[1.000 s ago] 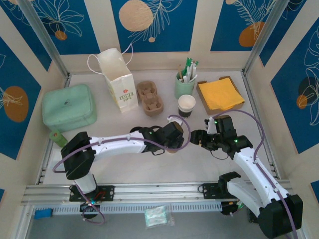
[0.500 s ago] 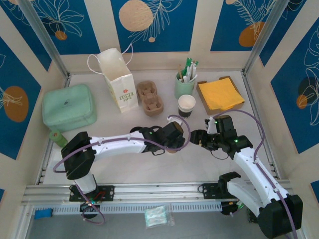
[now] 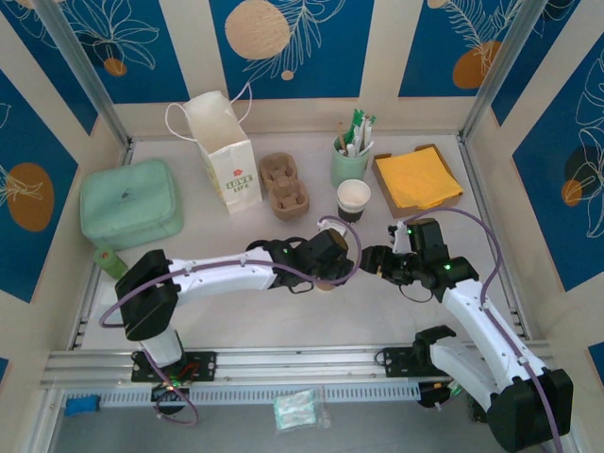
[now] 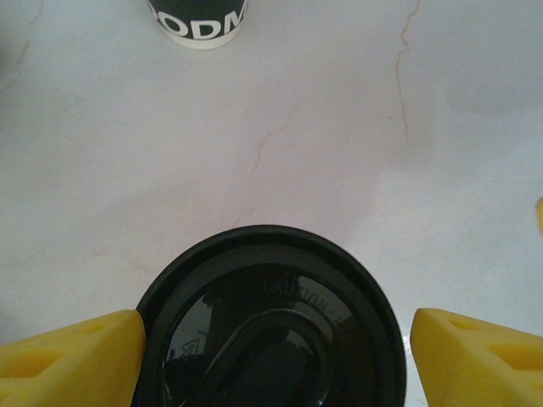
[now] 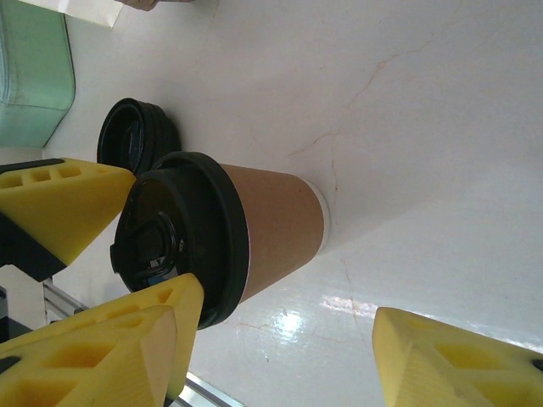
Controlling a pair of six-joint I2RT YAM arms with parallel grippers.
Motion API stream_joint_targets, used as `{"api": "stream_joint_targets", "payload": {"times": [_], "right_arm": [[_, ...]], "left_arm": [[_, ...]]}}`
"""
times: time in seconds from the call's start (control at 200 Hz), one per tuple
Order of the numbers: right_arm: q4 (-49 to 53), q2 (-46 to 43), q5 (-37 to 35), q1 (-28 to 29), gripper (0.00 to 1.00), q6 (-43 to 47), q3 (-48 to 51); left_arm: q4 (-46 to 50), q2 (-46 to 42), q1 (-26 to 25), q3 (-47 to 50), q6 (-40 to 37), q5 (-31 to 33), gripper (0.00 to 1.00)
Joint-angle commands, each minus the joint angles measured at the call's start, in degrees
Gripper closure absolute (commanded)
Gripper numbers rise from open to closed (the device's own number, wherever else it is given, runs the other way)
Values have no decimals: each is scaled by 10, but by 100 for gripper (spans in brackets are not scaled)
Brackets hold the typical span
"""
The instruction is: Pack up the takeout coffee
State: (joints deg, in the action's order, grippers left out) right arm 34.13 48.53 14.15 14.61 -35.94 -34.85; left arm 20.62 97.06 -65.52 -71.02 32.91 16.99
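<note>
The takeout coffee (image 3: 354,199), a small white cup with a black lower band, stands uncovered in front of the mint-green cup (image 3: 349,162); its black base (image 4: 199,20) shows at the top of the left wrist view. My left gripper (image 3: 330,261) hovers over a brown cup (image 5: 276,220) capped with a black lid (image 4: 271,331). Its jaws are open: the left finger (image 4: 76,356) meets the lid's rim and the right finger (image 4: 475,356) stands apart from it. My right gripper (image 3: 371,263) is open just right of that brown cup, nothing between its fingers (image 5: 458,360).
A loose black lid (image 5: 136,136) lies on the table beyond the brown cup. At the back stand a white paper bag (image 3: 226,151), a cardboard cup carrier (image 3: 284,185) and a tray of yellow napkins (image 3: 416,179). A green box (image 3: 130,201) sits at the left.
My left gripper's jaws have spread a little wider over the lidded brown cup. Neither arm has shifted, and the cups stand where they were.
</note>
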Motion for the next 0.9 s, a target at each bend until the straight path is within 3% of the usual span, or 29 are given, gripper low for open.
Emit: {"api": "stream_joint_targets", "payload": {"times": [0.0, 0.42, 0.895], "right_arm": [[12, -1, 12, -2, 37, 11, -14], [49, 39, 17, 5, 37, 39, -56], [42, 142, -40, 106, 37, 40, -117]], "left_arm": [[9, -31, -5, -22, 8, -2, 18], [20, -94, 28, 10, 39, -9, 10], [-3, -145, 107, 118, 59, -85, 8]]}}
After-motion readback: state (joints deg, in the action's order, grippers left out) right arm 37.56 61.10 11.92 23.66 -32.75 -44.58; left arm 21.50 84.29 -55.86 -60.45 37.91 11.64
